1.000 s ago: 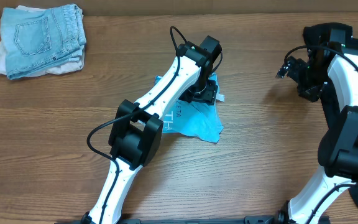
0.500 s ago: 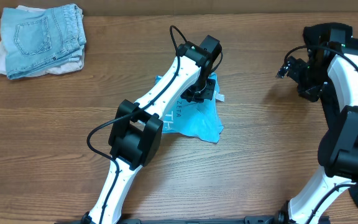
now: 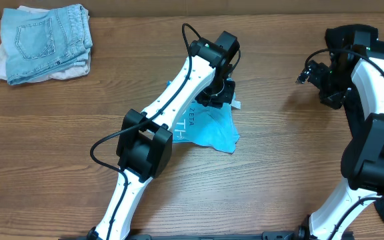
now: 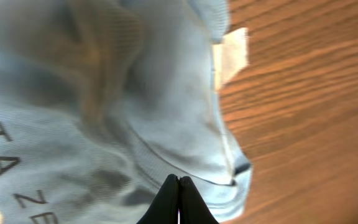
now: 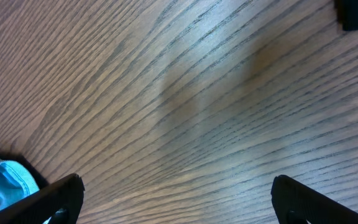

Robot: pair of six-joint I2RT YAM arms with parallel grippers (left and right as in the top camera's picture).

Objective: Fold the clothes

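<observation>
From above, my left pincer (image 3: 217,93) is clenched empty above the blue T-shirt (image 3: 209,127) near the middle of the table (image 3: 279,167), probably about to lift and spread it; the left wrist view shows its tips shut on nothing above the cloth; the right wrist view shows my right pincer (image 5: 179,196) released, empty over bare wood.

A folded pair of light-blue denim jeans (image 3: 45,40), back pocket up, lies well apart from the left gripper (image 3: 213,99), off to its left and a little beyond it. The jeans rest on a folded whitish cloth (image 3: 0,61). Both lie on a brown wood-grain table (image 3: 279,153).
</observation>
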